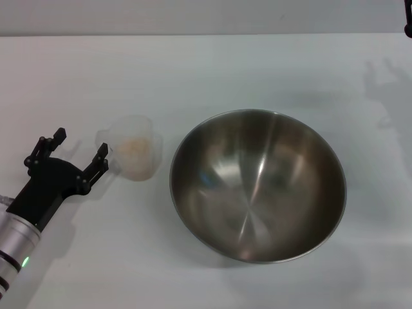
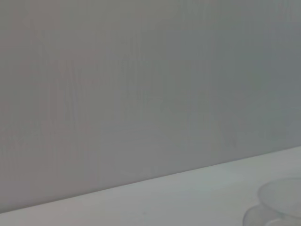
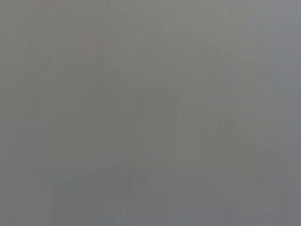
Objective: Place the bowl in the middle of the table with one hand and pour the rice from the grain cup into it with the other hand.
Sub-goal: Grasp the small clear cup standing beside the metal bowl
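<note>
The large steel bowl (image 1: 257, 185) stands empty on the white table (image 1: 193, 71), a little right of the middle. The small clear grain cup (image 1: 132, 153) stands upright just left of the bowl, with off-white rice (image 1: 134, 149) inside. My left gripper (image 1: 80, 148) is open and empty, just left of the cup, one fingertip (image 1: 102, 154) close to the cup's handle side. The cup's rim shows faintly in the left wrist view (image 2: 280, 200). Only a small black part of the right arm (image 1: 408, 26) shows at the top right edge; its gripper is out of view.
The table's far edge (image 1: 206, 34) runs along the top of the head view, with a grey wall behind. The right wrist view shows only plain grey.
</note>
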